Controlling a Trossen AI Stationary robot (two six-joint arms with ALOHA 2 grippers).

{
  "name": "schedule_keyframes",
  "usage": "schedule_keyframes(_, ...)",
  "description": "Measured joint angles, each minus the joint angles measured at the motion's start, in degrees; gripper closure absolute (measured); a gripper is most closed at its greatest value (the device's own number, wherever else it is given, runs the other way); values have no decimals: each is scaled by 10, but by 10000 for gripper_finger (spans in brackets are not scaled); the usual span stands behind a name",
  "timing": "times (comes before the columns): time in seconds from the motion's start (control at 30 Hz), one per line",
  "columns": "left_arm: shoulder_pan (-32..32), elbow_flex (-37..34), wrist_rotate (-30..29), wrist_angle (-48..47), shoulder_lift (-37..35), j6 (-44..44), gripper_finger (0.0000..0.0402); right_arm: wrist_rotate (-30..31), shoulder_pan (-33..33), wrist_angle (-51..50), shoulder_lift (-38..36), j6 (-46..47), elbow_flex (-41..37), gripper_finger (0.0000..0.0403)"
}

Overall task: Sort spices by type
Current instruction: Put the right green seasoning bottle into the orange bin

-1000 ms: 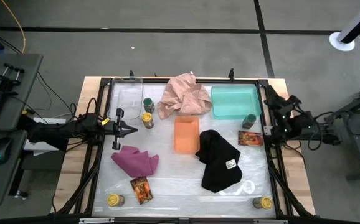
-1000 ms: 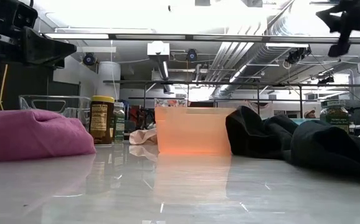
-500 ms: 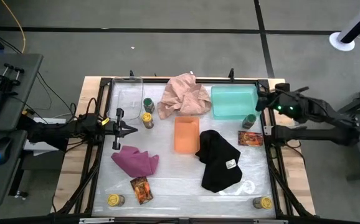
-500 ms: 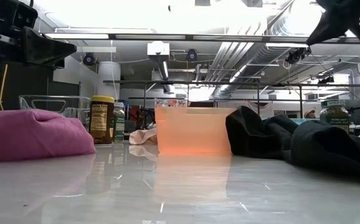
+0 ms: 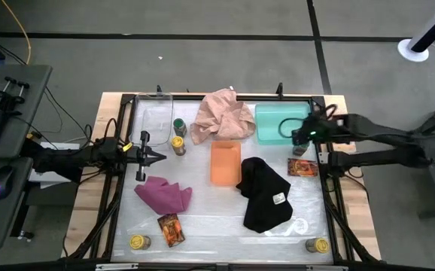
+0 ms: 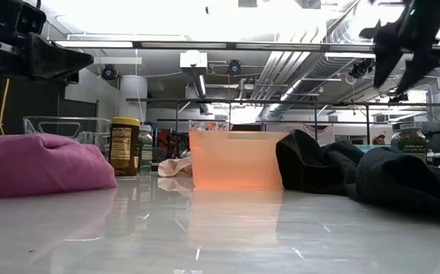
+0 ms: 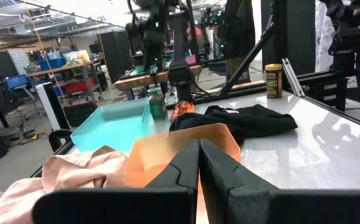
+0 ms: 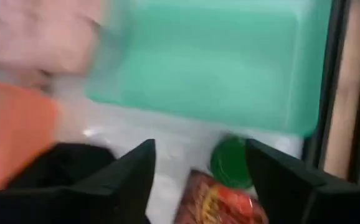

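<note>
My right gripper (image 5: 291, 132) hangs open above the teal tray's (image 5: 278, 120) near right corner. In its wrist view a green-lid jar (image 8: 232, 163) and a red-brown packet (image 8: 212, 198) lie below, between its fingers and clear of them. My left gripper (image 5: 157, 156) waits shut at the table's left. Another green-lid jar (image 5: 179, 126) and a yellow-lid jar (image 5: 178, 144) stand beside the orange tray (image 5: 225, 162). Two more yellow-lid jars (image 5: 137, 242) (image 5: 319, 245) and a second packet (image 5: 171, 229) rest near the front edge.
A beige-pink cloth (image 5: 221, 114) lies at the back and a magenta cloth (image 5: 163, 196) at the left. A black cloth (image 5: 264, 194) sprawls right of the orange tray. A clear container (image 5: 153, 113) stands at the back left. A black frame (image 5: 327, 188) borders the table.
My right gripper has swung from the table's right edge toward the left, out over the teal tray's near right corner and the green-lid jar. It has also opened. Nothing on the table has moved.
</note>
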Motion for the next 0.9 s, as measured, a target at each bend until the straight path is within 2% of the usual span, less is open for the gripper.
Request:
schedule_keyframes(0.13,0,0,0,0,0,0,402,-5,-4,-49,58,104,-3,118)
schedule_keyframes(0.3,0,0,0,0,0,0,401,-55,-18,-64,110,143,-1,114)
schedule_keyframes(0.47,0,0,0,0,0,0,402,-75,-33,-53,146,138,-1,114)
schedule_keyframes(0.9,0,0,0,0,0,0,401,-91,-117,-47,212,33,-1,114)
